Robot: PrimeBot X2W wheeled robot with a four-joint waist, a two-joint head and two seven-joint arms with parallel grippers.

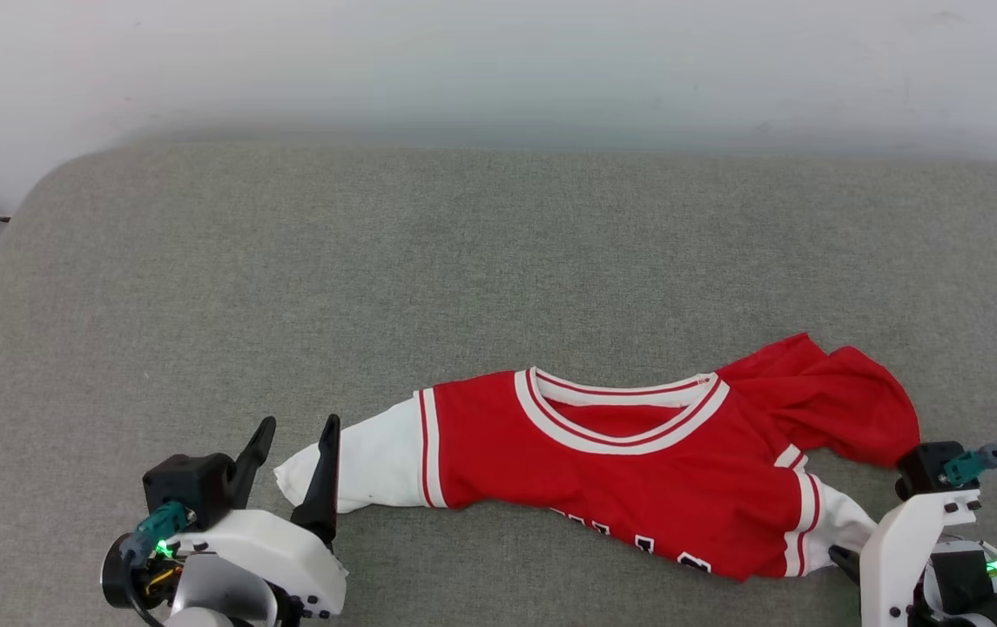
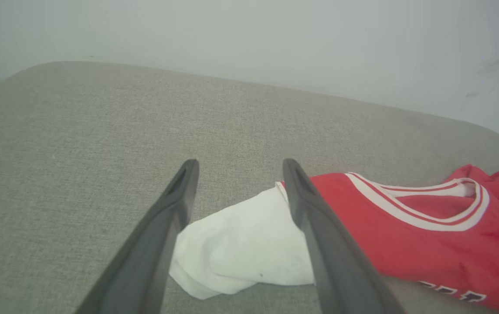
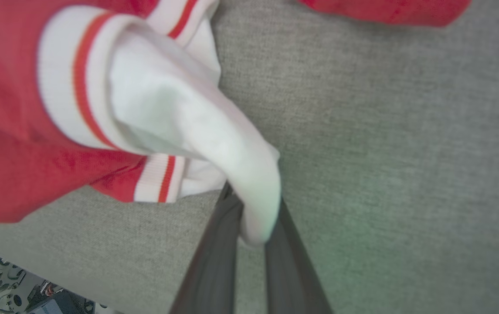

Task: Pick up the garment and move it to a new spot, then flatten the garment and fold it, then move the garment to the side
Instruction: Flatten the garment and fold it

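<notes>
Your left gripper [image 1: 299, 427] stands wide open and empty at one white sleeve tip. The red jersey [image 1: 620, 470] stretches rightward along the grey cushion's [image 1: 463, 244] front edge to your right gripper [image 3: 252, 226], which is clamped on the other sleeve.

- grey woven padded surface [image 1: 498, 244] here, wide and flat, its far left corner rounded off.
- one thing lies on it: the garment [image 1: 637, 461], a red shirt, down near the front edge and right of centre.
- it's laid out sideways, with the striped neck trim [image 1: 620, 418] toward the far side and black, white-edged lettering [image 1: 646, 544] along the near side.
- one white sleeve [image 1: 367, 466] stretches left, flat on the fabric.
- over on the right the red cloth bunches into folds [image 1: 838, 401], and the other white sleeve [image 1: 838, 522] is at the near right.
</notes>
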